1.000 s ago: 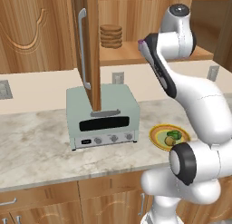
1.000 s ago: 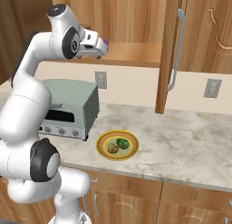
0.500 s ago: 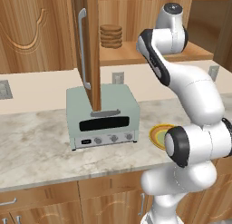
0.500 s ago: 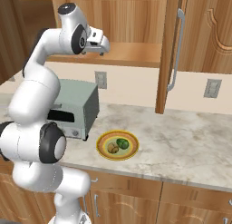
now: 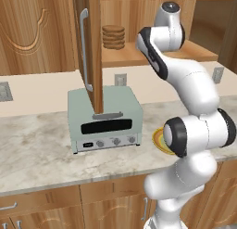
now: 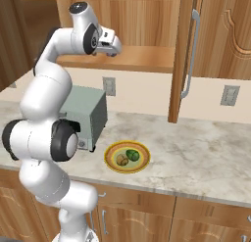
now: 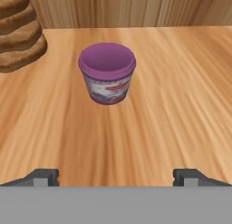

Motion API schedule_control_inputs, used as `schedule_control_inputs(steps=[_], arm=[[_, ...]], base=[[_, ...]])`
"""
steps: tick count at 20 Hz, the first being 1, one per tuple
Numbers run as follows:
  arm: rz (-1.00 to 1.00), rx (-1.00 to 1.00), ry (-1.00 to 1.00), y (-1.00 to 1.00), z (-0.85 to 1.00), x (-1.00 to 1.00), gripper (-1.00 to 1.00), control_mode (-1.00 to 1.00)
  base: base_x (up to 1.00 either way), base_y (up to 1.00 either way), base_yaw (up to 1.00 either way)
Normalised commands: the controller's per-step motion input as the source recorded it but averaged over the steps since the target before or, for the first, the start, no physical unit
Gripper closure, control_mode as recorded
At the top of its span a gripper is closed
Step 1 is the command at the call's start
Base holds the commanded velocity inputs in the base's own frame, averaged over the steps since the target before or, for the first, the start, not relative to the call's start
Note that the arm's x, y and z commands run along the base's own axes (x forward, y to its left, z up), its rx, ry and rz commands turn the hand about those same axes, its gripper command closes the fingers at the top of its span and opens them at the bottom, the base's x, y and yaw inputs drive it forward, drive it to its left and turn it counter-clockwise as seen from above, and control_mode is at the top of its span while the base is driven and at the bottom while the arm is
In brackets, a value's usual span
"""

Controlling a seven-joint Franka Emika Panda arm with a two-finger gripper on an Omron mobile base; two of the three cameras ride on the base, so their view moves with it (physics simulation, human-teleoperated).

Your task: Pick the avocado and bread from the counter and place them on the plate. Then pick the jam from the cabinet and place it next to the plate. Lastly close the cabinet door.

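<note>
My tool hangs spread wide and empty, and the jam stands upright on the cabinet shelf at twelve o'clock, centred between my fingertips, apart.

Purple jam with paler band, yellow orange-rimmed plate

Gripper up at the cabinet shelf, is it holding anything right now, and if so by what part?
Nothing is held. The gripper stands open, short of the jam, which sits upright and untouched on the cabinet shelf.
</note>
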Motion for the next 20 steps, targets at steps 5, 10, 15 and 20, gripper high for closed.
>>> schedule_control_inputs(steps=[5, 10, 15, 20], arm=[[0.0, 0.0, 0.0, 0.0, -0.05, 0.32, -1.0, -1.0], [0.0, 0.0, 0.0, 0.0, -0.09, 0.39, -1.0, -1.0], [0.0, 0.0, 0.0, 0.0, -0.03, 0.36, -1.0, -1.0], [0.0, 0.0, 0.0, 0.0, 0.0, 0.38, -1.0, -1.0]], base=[[0.0, 0.0, 0.0], [0.0, 0.0, 0.0], [0.0, 0.0, 0.0], [0.0, 0.0, 0.0]])
